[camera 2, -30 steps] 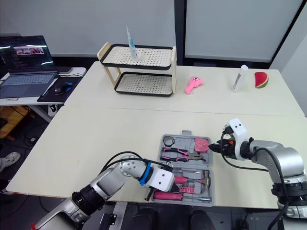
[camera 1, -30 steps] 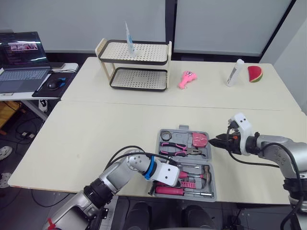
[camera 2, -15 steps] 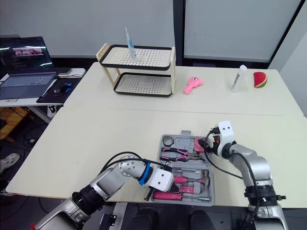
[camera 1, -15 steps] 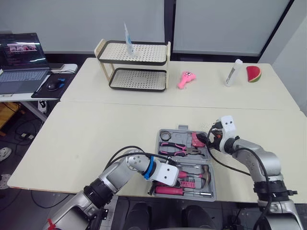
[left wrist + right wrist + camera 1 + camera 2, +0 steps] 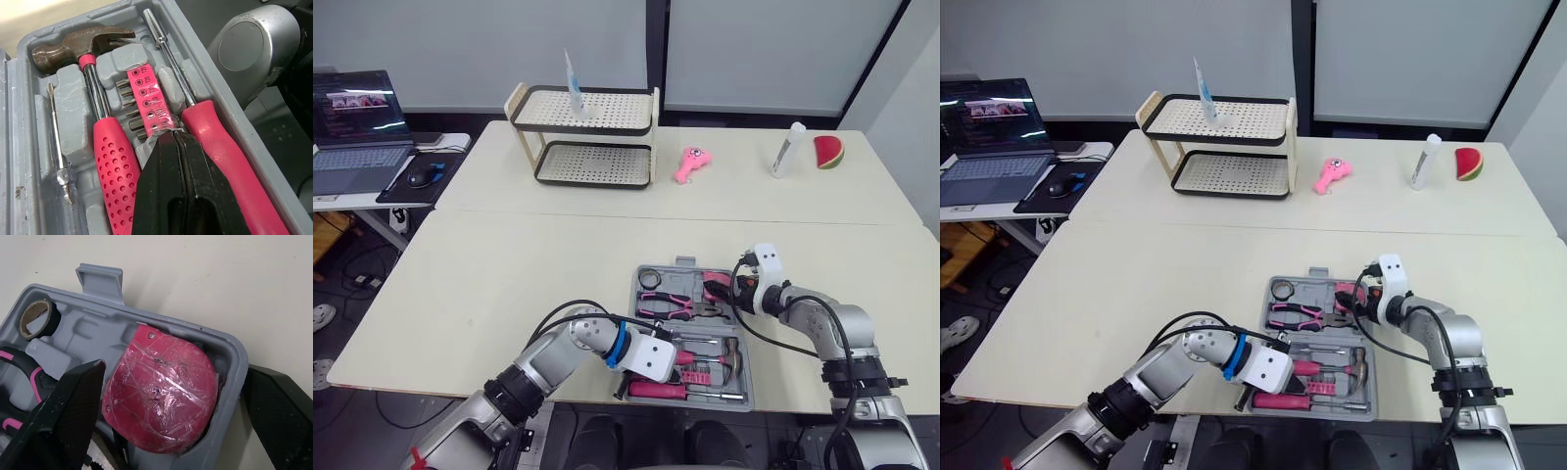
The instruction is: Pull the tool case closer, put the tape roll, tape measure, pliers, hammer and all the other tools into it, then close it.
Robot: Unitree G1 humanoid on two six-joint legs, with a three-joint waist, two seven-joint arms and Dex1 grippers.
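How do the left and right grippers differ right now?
The left gripper is shut, tips at the pink bit strip; the right gripper is open, straddling the tape measure. Left is over the tool case's near half, right at its far half. Both point into it.

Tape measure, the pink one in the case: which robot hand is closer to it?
Right. The right gripper's open fingers straddle the tape measure; the left gripper sits over the hammer half of the tool case.

Left hand point(image 5: 174, 134) low, fingers pressed together, right hand point(image 5: 740, 292) turned inward, fingers spread wide
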